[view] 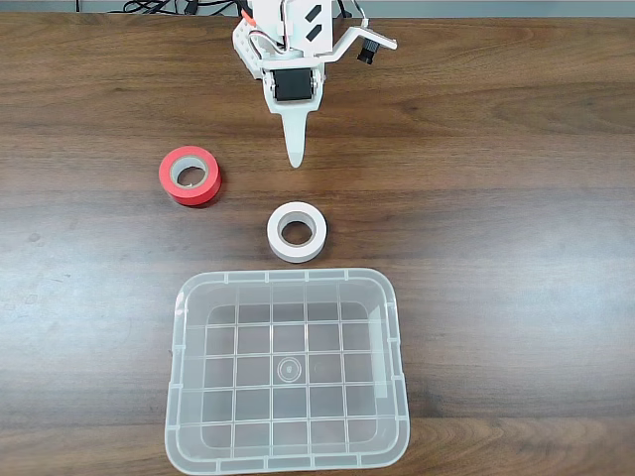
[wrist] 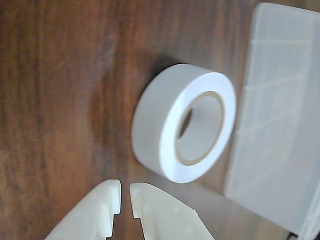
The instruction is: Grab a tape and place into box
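Tape (view: 297, 232) lies flat on the surface (view: 496, 198), just beyond our box (view: 288, 458); we see the claw (wrist: 125, 197) nearly clenched, empty, near it.

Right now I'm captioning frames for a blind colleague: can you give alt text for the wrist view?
A white tape roll lies flat on a dark wooden table, its round hole showing. The clear plastic box lies along the right edge, and the gripper's white fingers, nearly closed and empty, enter from the bottom.
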### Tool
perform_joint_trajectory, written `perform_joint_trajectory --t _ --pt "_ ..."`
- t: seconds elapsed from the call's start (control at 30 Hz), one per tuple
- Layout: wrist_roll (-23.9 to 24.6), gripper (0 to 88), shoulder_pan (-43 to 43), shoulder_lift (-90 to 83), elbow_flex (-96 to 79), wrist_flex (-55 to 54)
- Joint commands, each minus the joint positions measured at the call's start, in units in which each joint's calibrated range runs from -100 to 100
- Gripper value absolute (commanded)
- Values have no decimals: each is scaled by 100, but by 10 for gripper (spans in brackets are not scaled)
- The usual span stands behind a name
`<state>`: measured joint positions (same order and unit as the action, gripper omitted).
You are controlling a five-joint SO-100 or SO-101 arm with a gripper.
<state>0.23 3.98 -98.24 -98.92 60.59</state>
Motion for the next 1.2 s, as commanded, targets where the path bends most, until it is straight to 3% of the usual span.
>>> perform_joint_trajectory --t 0.0,0.47,0.7,1.03,1.17 --pt "61 13 33 -71 251 -528" --pt "61 13 -18 460 1749 -477" --pt "61 13 -32 2712 3343 -434" --pt "56 13 -113 6164 6427 953" --pt "24 13 -274 7218 7128 1004"
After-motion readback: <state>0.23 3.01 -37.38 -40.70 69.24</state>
